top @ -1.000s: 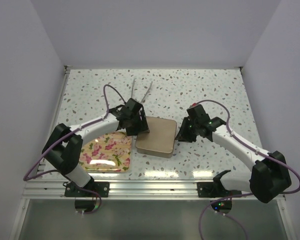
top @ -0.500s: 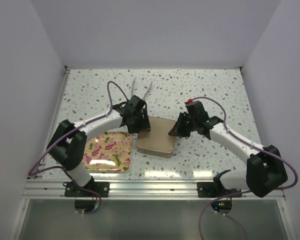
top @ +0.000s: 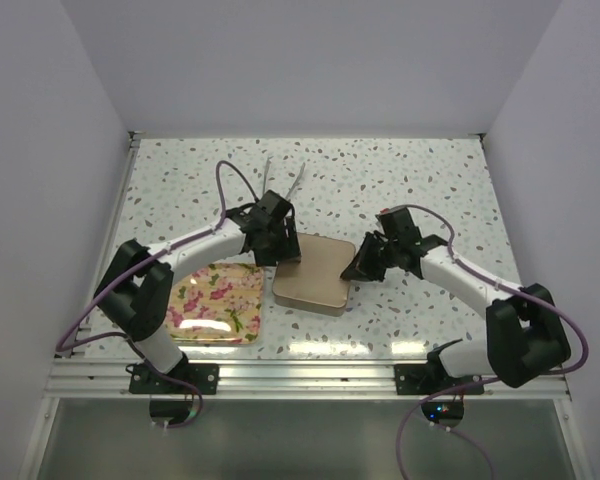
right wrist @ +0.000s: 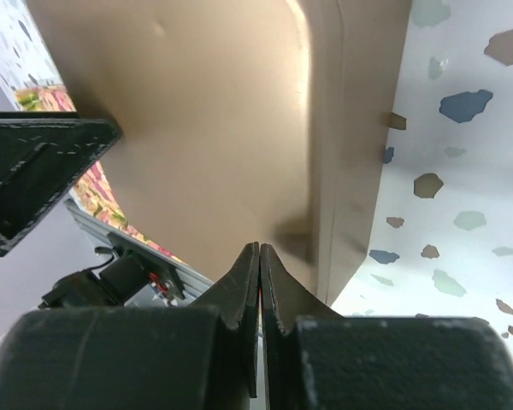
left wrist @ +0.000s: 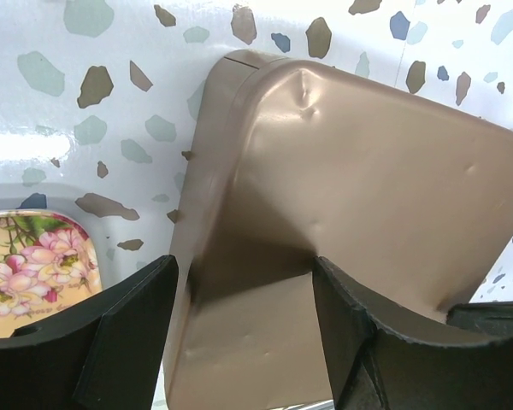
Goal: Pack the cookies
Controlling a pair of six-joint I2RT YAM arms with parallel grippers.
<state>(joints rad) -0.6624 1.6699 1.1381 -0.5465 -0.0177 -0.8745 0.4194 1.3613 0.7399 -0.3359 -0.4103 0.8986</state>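
Note:
No cookies show in any view. A closed tan metal tin (top: 315,272) lies mid-table, its dented lid filling the left wrist view (left wrist: 359,196) and the right wrist view (right wrist: 214,128). My left gripper (top: 280,252) hovers over the tin's left edge, open, with the lid seen between its fingers (left wrist: 242,278). My right gripper (top: 353,268) sits at the tin's right edge, shut with nothing between its fingers (right wrist: 259,256), the tips over the lid's rim.
A floral tray (top: 217,303) lies left of the tin, close to its side (left wrist: 34,265). Metal tongs (top: 285,182) rest on the speckled table behind the left arm. White walls close in the table on three sides.
My right gripper has closed its jaws fully and moved in from the right onto the tin's right edge. The left arm shifted slightly back and stays open.

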